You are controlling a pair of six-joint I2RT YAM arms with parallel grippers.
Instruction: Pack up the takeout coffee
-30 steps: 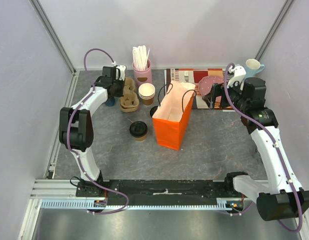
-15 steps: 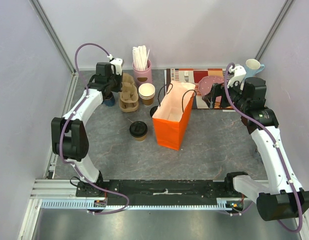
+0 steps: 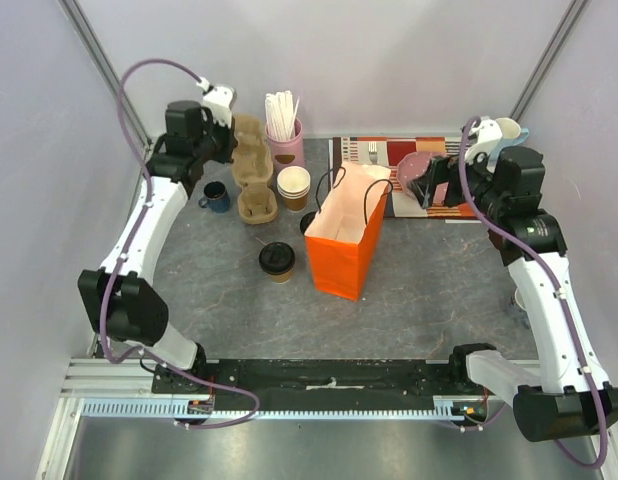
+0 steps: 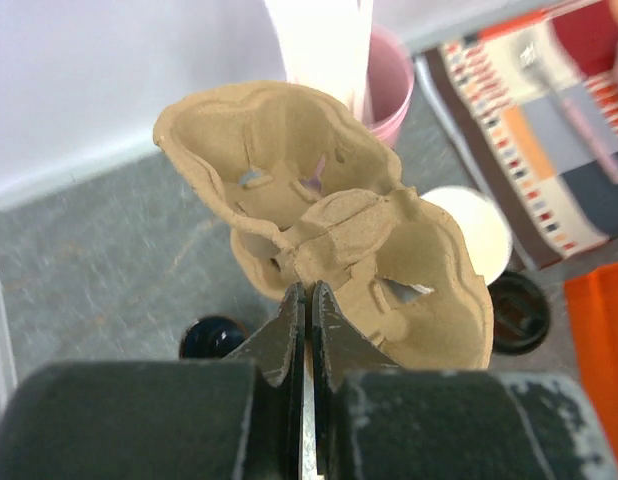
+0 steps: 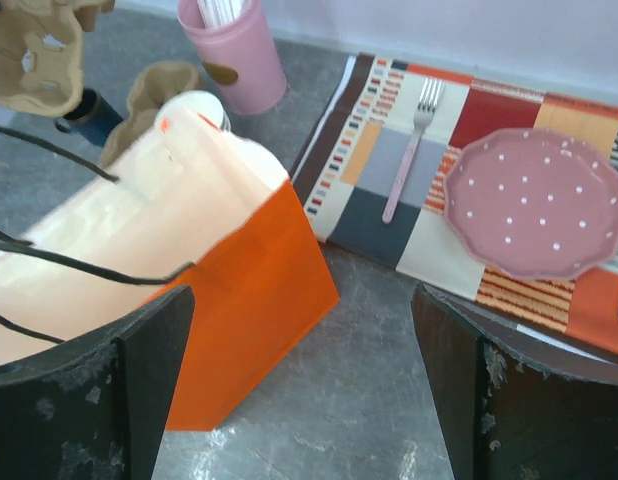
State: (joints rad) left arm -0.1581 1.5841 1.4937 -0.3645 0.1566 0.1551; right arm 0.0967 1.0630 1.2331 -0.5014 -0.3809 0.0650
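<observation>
Brown paper under a black lid, the takeout coffee (image 3: 277, 258) stands upright on the table (image 3: 429, 290), just beside the orange bag (image 3: 341, 255), on its left. The left gripper (image 4: 307, 300) is closed tight on a cardboard cup carrier (image 4: 319, 215) near the back wall. The cup lies toward the arm bases from it. The right gripper (image 5: 299, 305), wide open and empty, has the bag between it and the cup.

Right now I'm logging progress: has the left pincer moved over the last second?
Yes. The left pincer, shut on a brown moulded-pulp cup carrier, has moved up, away from the table top.
</observation>
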